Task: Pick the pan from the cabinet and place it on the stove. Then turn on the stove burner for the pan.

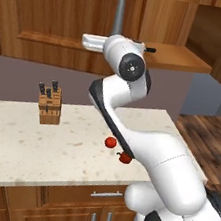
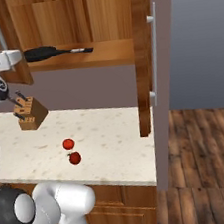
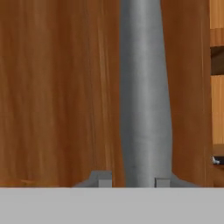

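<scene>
The gripper (image 3: 130, 183) sat at the left door's grey bar handle (image 3: 144, 87) of the cabinet (image 2: 96, 16), its two tips standing narrowly on either side of the bar, and whether they pressed it I cannot tell. The pan (image 2: 40, 54) lay on the cabinet's shelf (image 2: 107, 54) near its left end, handle pointing toward the opened right door (image 2: 150, 64). Below, on the counter (image 2: 112, 134), a knife block (image 2: 29, 114) stood toward the back and two tomatoes (image 2: 72, 151) lay near the front edge

Speckled stone counter (image 1: 51, 143), plank floor (image 2: 202, 172), grey wall (image 2: 199, 37).
</scene>
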Robot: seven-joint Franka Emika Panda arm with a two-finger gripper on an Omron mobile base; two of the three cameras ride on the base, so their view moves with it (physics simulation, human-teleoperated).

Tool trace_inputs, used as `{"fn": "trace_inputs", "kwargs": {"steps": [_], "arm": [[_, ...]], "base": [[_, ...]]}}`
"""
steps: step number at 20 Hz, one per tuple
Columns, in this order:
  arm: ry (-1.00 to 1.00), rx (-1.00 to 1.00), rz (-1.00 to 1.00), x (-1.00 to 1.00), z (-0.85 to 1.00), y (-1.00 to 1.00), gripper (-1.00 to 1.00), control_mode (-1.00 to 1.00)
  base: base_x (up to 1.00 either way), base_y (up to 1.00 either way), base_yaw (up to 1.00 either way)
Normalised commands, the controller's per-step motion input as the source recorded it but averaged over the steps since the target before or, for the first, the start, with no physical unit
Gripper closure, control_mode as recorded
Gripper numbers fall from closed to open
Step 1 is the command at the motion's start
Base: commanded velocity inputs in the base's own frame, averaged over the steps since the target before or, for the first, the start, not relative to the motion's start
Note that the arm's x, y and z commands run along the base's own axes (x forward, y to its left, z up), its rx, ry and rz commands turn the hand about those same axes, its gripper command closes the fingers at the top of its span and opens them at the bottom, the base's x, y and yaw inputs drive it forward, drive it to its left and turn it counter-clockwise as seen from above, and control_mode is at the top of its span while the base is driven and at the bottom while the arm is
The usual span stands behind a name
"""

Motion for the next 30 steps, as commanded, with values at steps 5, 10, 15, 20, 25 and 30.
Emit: {"fn": "trace_inputs", "kwargs": {"steps": [5,10,15,20,25,30], "arm": [[0.00,0.00,-0.03,-0.61,0.00,0.52,1.00,-1.00],[0.00,0.00,-0.03,-0.65,0.00,0.55,1.00,-1.00],[0.00,0.00,-0.02,-0.63,0.00,0.61,1.00,-1.00],[0.00,0.00,0.00,-0.70,-0.02,0.40,1.00,-1.00],[0.00,0.00,0.00,-0.52,-0.04,0.28,-1.00,-1.00],[-0.02,0.00,0.00,-0.42,0.00,0.15,-1.00,-1.00]], "base": [[0.00,0.00,0.00],[0.00,0.00,0.00],[0.00,0.00,0.00],[0.00,0.00,0.00],[0.00,0.00,0.00],[0.00,0.00,0.00]]}}
